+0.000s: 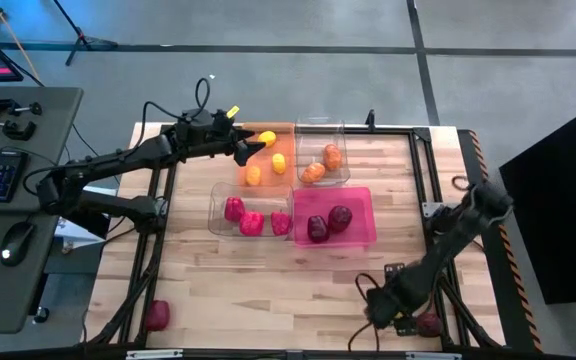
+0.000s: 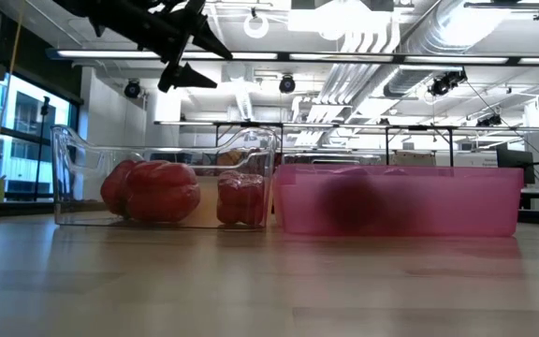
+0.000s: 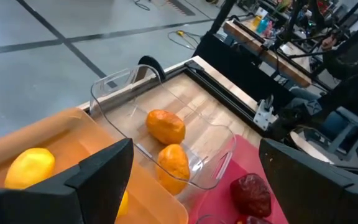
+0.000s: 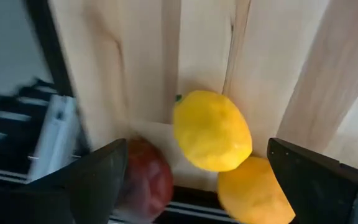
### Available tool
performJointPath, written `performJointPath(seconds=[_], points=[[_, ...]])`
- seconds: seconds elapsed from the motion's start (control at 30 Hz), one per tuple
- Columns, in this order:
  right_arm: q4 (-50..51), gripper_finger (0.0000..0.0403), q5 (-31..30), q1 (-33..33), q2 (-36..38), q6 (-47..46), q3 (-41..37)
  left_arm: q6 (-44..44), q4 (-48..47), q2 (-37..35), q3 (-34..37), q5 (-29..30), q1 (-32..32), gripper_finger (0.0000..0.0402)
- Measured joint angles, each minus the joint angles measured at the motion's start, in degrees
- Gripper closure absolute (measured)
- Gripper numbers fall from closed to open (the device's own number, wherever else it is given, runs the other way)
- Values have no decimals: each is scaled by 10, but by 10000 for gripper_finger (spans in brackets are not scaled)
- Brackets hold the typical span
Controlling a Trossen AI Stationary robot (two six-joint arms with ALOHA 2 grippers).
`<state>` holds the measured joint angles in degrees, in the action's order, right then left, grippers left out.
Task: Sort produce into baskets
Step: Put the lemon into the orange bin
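My left gripper [image 1: 247, 150] is open and empty, held above the translucent orange bin [image 1: 286, 130], which holds yellow lemons [image 1: 266, 138]; it also shows high in the low view [image 2: 213, 64]. In the left wrist view its fingers frame the orange bin [image 3: 55, 134] and the clear bin with orange fruits [image 3: 165, 126]. My right gripper [image 4: 197, 162] is open low over the table's near right edge [image 1: 400, 318], with a yellow lemon [image 4: 211, 129] between its spread fingers, a second yellow piece [image 4: 253, 193] and a maroon piece [image 4: 146, 180] beside it. I cannot tell whether the fingers touch the lemon.
A clear bin [image 1: 248, 212] holds red peppers [image 2: 152, 190]. The pink bin [image 1: 360, 200] holds maroon pieces [image 1: 339, 217]. A red piece [image 1: 158, 315] lies loose at the near left corner, a maroon one [image 1: 428, 323] at the near right. Black frame rails border the table.
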<state>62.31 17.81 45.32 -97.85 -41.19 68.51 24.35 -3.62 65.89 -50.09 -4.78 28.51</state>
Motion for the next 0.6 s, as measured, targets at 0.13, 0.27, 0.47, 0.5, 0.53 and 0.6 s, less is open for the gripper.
performJointPath(seconds=[0.13, 0.27, 0.47, 0.5, 0.53, 0.6], points=[[1, 26, -16, 12, -35, 31, 0, 2, 0, 0, 0, 0, 0, 66], [-5, 26, -19, 22, -65, 53, 0, 10, 0, 0, 0, 0, 0, 66], [-6, 27, -20, 41, -100, 78, 0, 11, 0, 0, 0, 1, 0, 66], [-7, 29, -23, 42, -103, 78, 0, 12, 0, 0, 0, 1, 0, 66], [-8, 33, -29, 42, -106, 78, 0, 14, 0, 0, 0, 1, 0, 66], [-10, 47, -43, 42, -107, 78, 0, 20, 0, 0, 0, 1, 0, 66]])
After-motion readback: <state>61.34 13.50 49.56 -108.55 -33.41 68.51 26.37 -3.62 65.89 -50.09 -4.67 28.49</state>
